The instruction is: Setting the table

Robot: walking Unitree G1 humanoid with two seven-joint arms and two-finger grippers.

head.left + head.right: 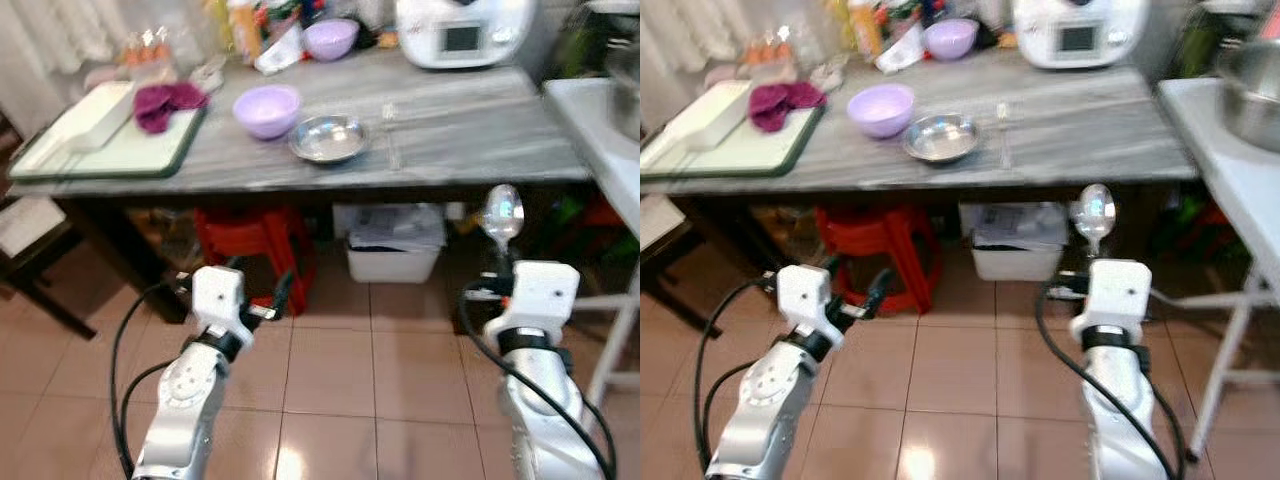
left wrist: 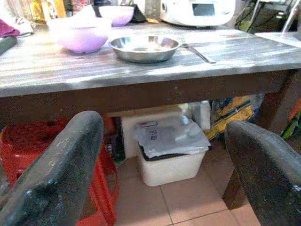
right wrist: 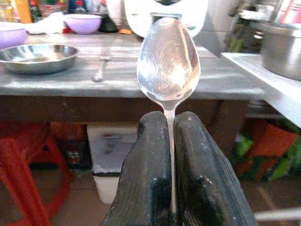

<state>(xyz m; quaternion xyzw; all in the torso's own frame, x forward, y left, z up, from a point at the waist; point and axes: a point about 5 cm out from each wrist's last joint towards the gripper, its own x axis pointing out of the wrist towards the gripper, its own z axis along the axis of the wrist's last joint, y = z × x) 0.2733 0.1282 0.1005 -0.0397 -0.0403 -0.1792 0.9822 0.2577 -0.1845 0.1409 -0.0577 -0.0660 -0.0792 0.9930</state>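
The spoon [image 3: 168,63] looks light, rigid and slick, polished metal that could twist or slide out of a pinch; the narrow handle is the sensible hold, and the right gripper [image 3: 169,141] is clamped on it there, bowl upright at 12 o'clock above the fingers, below the table [image 1: 450,140] edge. It is shiny silver with an oval bowl. The steel dish [image 1: 328,137] sits at 10 o'clock from it. The left gripper [image 2: 164,155] hangs with fingers apart, holding nothing.

Head cameras look down at the table [image 1: 450,130]; wrist cameras face its edge.
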